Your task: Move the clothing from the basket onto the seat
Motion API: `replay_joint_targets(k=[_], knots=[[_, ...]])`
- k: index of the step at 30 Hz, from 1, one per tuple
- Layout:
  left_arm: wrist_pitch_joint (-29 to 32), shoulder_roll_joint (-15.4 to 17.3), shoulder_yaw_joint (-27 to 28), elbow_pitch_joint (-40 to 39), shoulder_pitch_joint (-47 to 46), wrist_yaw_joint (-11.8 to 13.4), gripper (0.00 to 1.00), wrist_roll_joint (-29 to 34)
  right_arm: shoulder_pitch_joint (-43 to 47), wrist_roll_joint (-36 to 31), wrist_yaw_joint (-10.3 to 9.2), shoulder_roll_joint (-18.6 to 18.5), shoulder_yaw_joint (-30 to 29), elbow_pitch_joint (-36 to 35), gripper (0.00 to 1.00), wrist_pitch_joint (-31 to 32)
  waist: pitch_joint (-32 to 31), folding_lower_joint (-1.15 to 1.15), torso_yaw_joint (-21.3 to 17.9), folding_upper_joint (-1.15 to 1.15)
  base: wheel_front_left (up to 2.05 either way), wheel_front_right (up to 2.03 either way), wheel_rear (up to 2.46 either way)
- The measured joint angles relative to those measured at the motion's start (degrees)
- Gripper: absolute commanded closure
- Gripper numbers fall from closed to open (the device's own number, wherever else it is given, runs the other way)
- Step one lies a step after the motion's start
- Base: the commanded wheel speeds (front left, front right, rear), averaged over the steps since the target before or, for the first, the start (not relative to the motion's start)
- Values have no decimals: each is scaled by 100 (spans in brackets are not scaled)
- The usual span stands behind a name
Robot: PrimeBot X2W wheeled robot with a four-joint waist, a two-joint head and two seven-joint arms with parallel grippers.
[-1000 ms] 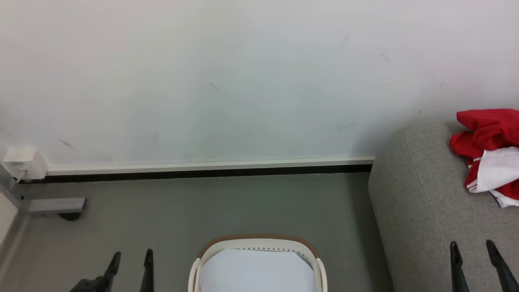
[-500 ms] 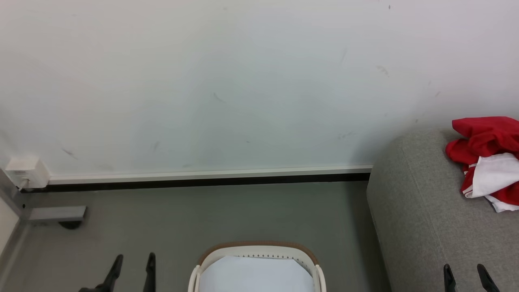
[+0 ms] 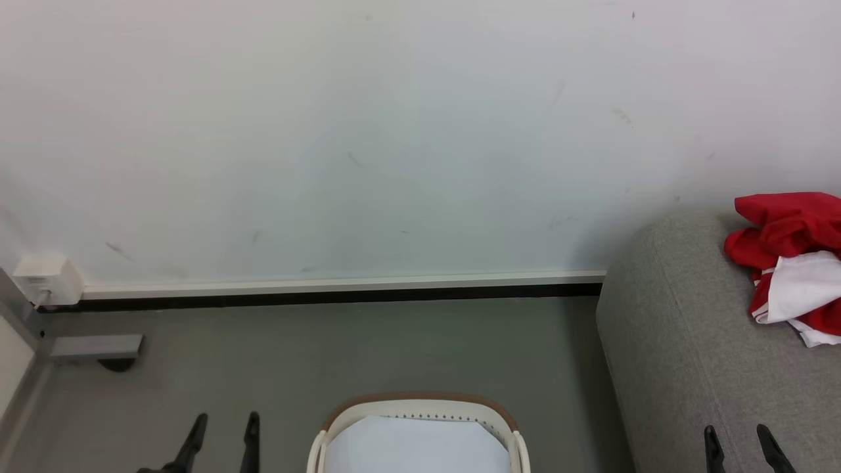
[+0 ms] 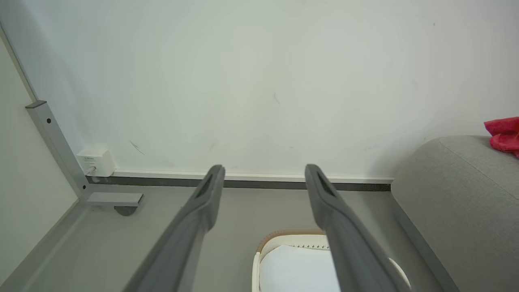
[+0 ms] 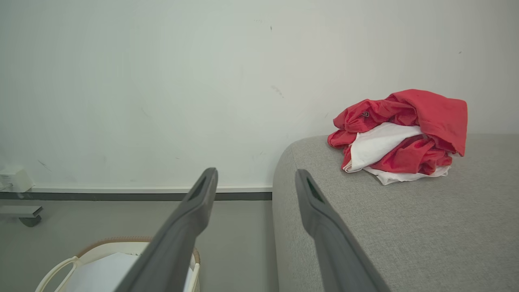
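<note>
Right fingers (image 3: pixel 713 450) drawn back; clothing (image 3: pixel 788 226) well beyond, on seat (image 3: pixel 670 341).

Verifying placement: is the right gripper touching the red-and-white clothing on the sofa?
Apart. Right wrist view: bare grey sofa lies between the clothing and the open fingers of the right gripper.

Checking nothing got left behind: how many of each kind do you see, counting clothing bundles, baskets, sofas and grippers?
clothing bundle: 1
basket: 1
sofa: 1
grippers: 2, left gripper and right gripper
Total: 5
</note>
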Motion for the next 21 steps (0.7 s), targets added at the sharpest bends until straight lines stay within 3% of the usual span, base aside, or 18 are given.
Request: replay_joint_targets(k=[2, 3, 8, 21], knots=[[0, -35, 13, 14, 1, -63, 0, 19, -13, 2, 0, 0, 3, 7, 0, 0, -2, 0, 10, 0, 0, 0, 0], [0, -43, 20, 33, 3, -82, 100, 41, -14, 12, 0, 0, 5, 14, 100, 1, -4, 0, 14, 0, 0, 0, 0], [45, -157, -24, 252, 71, -85, 100, -25, 68, 81, 0, 48, 7, 226, 100, 46, -2, 0, 16, 0, 0, 0, 0], [404, -279, 213, 297, -35, -261, 100, -1291, -85, 1464, 0, 63, -26, 280, 100, 403, 40, 0, 25, 0, 0, 0, 0]])
